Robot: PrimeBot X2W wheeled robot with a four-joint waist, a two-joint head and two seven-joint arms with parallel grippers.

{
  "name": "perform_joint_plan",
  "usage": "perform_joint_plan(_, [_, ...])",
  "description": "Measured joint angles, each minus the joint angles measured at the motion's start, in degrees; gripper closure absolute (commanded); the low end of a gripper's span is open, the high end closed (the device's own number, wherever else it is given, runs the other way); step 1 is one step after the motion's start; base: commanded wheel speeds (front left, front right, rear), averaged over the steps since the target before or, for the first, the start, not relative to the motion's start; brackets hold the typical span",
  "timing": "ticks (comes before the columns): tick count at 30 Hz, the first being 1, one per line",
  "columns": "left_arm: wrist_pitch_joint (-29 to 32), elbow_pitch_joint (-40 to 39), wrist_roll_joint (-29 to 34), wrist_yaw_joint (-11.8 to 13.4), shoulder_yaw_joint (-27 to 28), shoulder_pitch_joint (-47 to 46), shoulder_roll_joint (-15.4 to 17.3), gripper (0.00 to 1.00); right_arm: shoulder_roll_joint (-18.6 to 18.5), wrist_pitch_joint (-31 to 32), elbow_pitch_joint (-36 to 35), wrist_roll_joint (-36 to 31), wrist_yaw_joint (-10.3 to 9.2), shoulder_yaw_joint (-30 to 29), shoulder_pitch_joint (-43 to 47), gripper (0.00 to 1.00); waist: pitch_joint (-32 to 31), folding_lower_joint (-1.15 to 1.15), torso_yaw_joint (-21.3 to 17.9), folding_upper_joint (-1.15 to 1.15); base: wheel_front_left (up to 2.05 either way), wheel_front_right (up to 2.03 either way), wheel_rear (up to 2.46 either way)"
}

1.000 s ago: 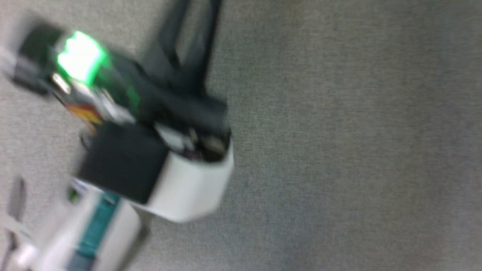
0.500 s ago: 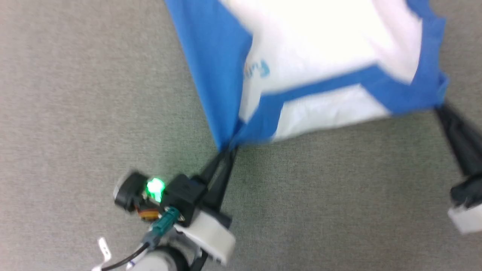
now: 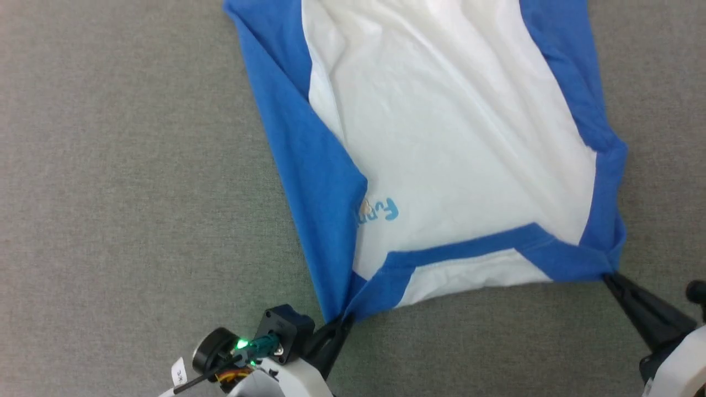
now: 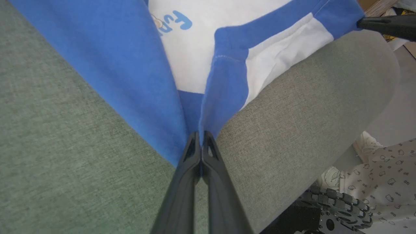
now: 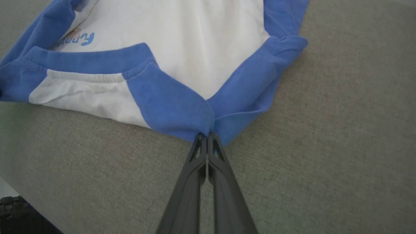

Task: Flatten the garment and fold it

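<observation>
The garment (image 3: 441, 143), a white T-shirt with blue sleeves, shoulders and neck trim, lies stretched over the grey cloth surface, collar end nearest me. My left gripper (image 3: 341, 320) is shut on its blue left shoulder corner (image 4: 198, 120). At the lower right, my right gripper (image 3: 609, 277) is shut on the other blue shoulder corner (image 5: 208, 125). The collar edge (image 3: 474, 251) runs taut between the two grips. Light-blue lettering (image 3: 380, 210) shows on the chest. The shirt's hem end runs past the top of the head view.
The grey fabric-covered surface (image 3: 121, 165) spreads wide on both sides of the shirt. Its near edge (image 4: 386, 84) shows in the left wrist view, with a person's patterned clothing (image 4: 383, 175) and a toothed black wheel (image 4: 338, 208) below it.
The head camera has swung from the left arm over bare cloth onto the shirt. Since half a second ago the shirt sits lower in view, flatter and in sharp focus; both grips hold.
</observation>
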Motion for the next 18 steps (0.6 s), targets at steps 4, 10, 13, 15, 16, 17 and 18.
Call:
perform_joint_plan(4, [0.8,1.9,-2.5,-0.8,-0.4,1.6,0.0,1.0,0.0,2.1,1.2,1.3,0.0,1.9,2.1,1.0,-1.7,0.0,0.1,0.0,0.0,0.0,0.0])
perform_joint_plan(10, [2.4,2.8,-4.8,-0.8,-0.4,3.9,0.7,1.0,0.0,3.5,1.6,2.2,-0.01,3.5,4.1,1.0,-3.5,0.0,0.2,0.0,0.0,0.0,0.0])
perform_joint_plan(13, [2.0,3.5,-5.0,-0.8,-0.4,4.3,0.9,1.0,0.4,3.5,2.3,2.2,-0.01,3.9,4.4,1.0,-3.9,0.01,0.1,0.0,0.0,0.0,0.0])
perform_joint_plan(15, [1.1,4.4,-4.8,-0.8,-0.6,4.3,0.8,1.0,0.6,3.3,3.1,2.1,-0.01,4.5,4.4,1.0,-4.1,0.0,0.1,0.0,0.0,0.0,0.0])
perform_joint_plan(16, [0.1,4.9,-4.7,-0.8,-0.6,4.3,0.6,1.0,0.8,2.9,3.7,2.1,-0.01,4.6,4.4,1.0,-4.1,0.0,0.1,0.0,0.0,0.0,0.0])
perform_joint_plan(17, [-0.6,5.6,-4.6,-1.0,-0.7,4.2,0.1,1.0,1.1,2.7,4.2,2.1,-0.01,4.8,4.3,1.0,-4.2,0.01,0.2,0.0,0.0,0.0,0.0])
perform_joint_plan(18, [-1.3,6.3,-4.5,-1.3,-0.8,4.2,-0.3,1.0,1.3,2.4,4.8,2.0,-0.01,4.9,4.2,1.0,-4.3,0.01,0.2,0.0,0.0,0.0,0.0])
